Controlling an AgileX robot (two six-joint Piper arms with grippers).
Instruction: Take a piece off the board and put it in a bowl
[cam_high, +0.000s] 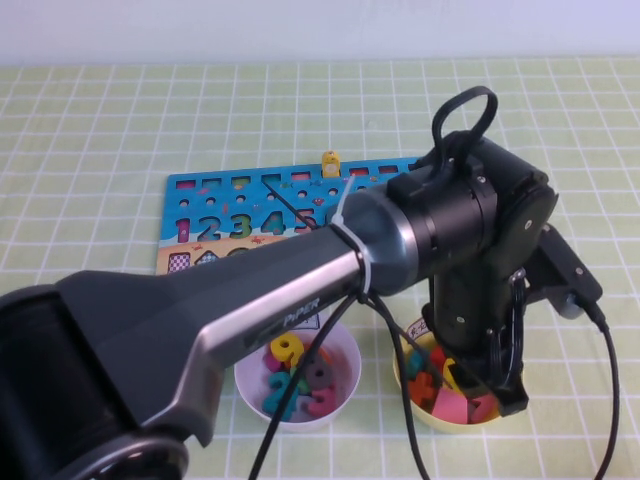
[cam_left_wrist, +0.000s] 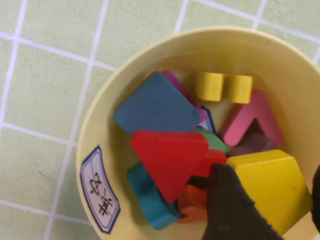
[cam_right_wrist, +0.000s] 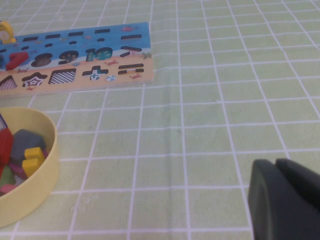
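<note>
My left gripper (cam_left_wrist: 267, 205) hangs down inside the yellow bowl (cam_left_wrist: 95, 125), which has a white handwritten label (cam_left_wrist: 100, 197) on its rim. It is shut on the flat yellow pentagon piece (cam_left_wrist: 267, 182), one black finger (cam_left_wrist: 230, 210) on each side. The piece sits low over the other blocks in the bowl. In the high view the left arm reaches across to that bowl (cam_high: 428, 412) at the front right. The board (cam_high: 250, 215) lies behind it, partly hidden by the arm, and also shows in the right wrist view (cam_right_wrist: 75, 65). My right gripper (cam_right_wrist: 285, 200) is shut and empty, well above the checked cloth.
A white-pink bowl (cam_high: 345, 355) with number pieces stands left of the yellow bowl. A yellow peg with a face (cam_high: 331, 162) stands at the board's far edge. The yellow bowl holds several blocks, among them a red triangle (cam_left_wrist: 170, 155) and a blue square (cam_left_wrist: 155, 107).
</note>
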